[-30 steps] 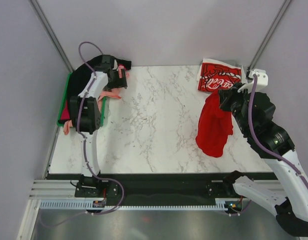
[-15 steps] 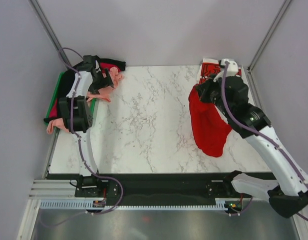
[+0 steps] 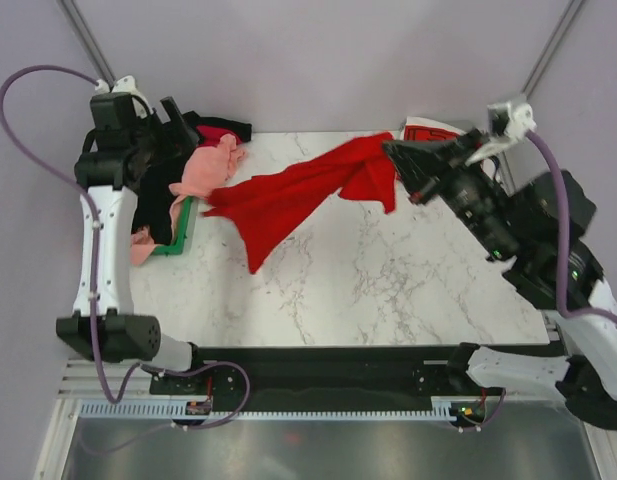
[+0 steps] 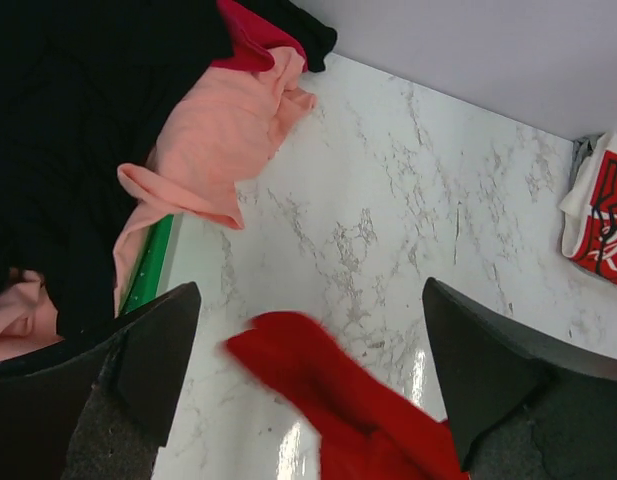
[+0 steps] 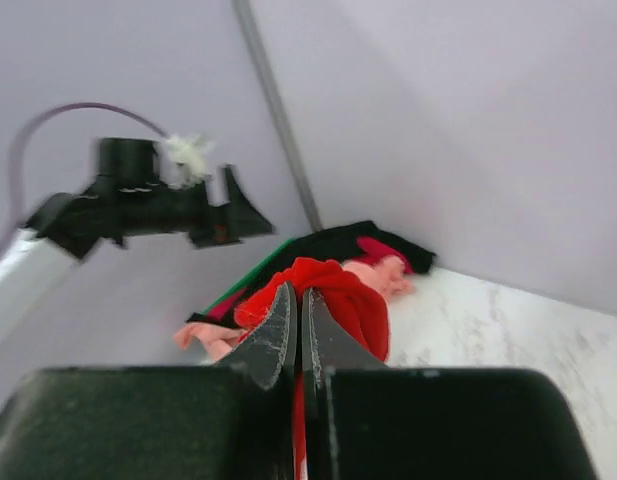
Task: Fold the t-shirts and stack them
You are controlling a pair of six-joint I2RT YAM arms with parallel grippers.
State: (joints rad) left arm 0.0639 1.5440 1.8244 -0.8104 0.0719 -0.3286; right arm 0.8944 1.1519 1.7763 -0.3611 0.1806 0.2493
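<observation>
My right gripper (image 3: 396, 156) is shut on the plain bright red t-shirt (image 3: 293, 195), which stretches in the air from it leftward across the table; its end shows blurred in the left wrist view (image 4: 338, 400), and its bunched cloth shows beyond my closed jaws in the right wrist view (image 5: 338, 300). My left gripper (image 3: 183, 125) is open and empty, raised over the table's far left. The Coca-Cola shirt (image 3: 428, 130) lies folded at the far right corner, also in the left wrist view (image 4: 600, 215). A black shirt (image 4: 68, 130), a salmon-pink shirt (image 3: 206, 168) and a magenta one (image 4: 250, 40) are heaped on the left.
A green tray (image 3: 185, 225) lies under the heap at the table's left edge (image 4: 153, 265). The marble tabletop (image 3: 368, 270) is enclosed by grey walls with metal corner posts (image 3: 93, 45). The arm bases sit along the near edge.
My right arm has swung its gripper up and left, flinging the red shirt from a hanging bunch out across the table. My left arm has lifted away from the heap, its gripper still open and empty.
</observation>
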